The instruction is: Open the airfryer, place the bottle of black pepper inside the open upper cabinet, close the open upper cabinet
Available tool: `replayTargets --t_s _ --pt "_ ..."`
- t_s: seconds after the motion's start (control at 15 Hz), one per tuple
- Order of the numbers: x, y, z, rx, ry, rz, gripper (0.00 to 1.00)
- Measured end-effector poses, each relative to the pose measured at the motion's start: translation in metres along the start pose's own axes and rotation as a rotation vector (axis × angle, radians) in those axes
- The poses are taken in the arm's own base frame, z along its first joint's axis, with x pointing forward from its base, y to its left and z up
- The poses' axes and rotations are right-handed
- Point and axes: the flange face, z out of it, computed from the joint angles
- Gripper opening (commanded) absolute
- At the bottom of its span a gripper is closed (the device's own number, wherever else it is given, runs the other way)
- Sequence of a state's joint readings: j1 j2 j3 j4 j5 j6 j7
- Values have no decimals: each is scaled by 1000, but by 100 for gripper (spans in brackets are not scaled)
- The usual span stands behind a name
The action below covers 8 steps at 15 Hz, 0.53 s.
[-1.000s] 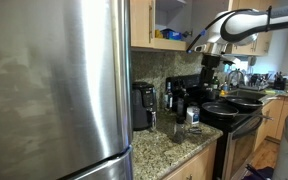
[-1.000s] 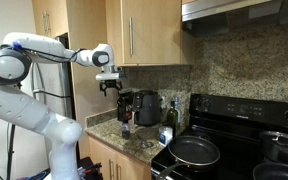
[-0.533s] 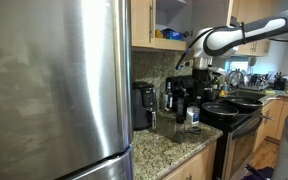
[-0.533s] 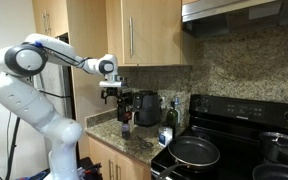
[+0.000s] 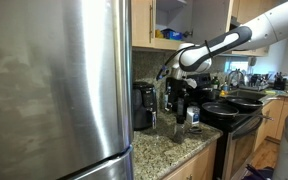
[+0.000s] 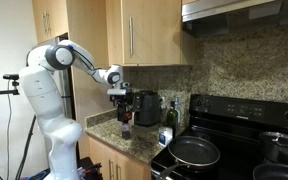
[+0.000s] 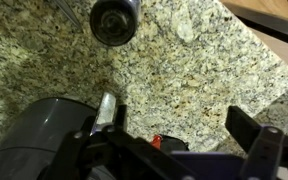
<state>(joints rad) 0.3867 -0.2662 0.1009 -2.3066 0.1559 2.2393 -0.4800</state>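
On the granite counter (image 7: 184, 60), the airfryer (image 5: 142, 105) (black, boxy) is sitting while the gripper (image 7: 179, 130) is hanging, jaws spread.

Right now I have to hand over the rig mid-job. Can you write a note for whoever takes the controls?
End effector: open and empty, low over the granite counter, near the airfryer.
Airfryer: drawer looks shut in an exterior view, so opening it is not done.
Pepper bottle: upright on the counter below the end effector, not gripped.
Upper cabinet: open, yellow items on its shelf.
Left to do: pull out the airfryer drawer, put the bottle in the cabinet, shut the cabinet door.
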Motion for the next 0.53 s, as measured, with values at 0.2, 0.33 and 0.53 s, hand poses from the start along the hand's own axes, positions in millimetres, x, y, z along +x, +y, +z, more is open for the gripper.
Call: replayTargets --t_s 0.2,0.33,0.53 --pt "4 1 -5 0 13 3 100" --pt "2 5 5 -19 -22 24 100" --pt "10 22 42 -21 14 144 100"
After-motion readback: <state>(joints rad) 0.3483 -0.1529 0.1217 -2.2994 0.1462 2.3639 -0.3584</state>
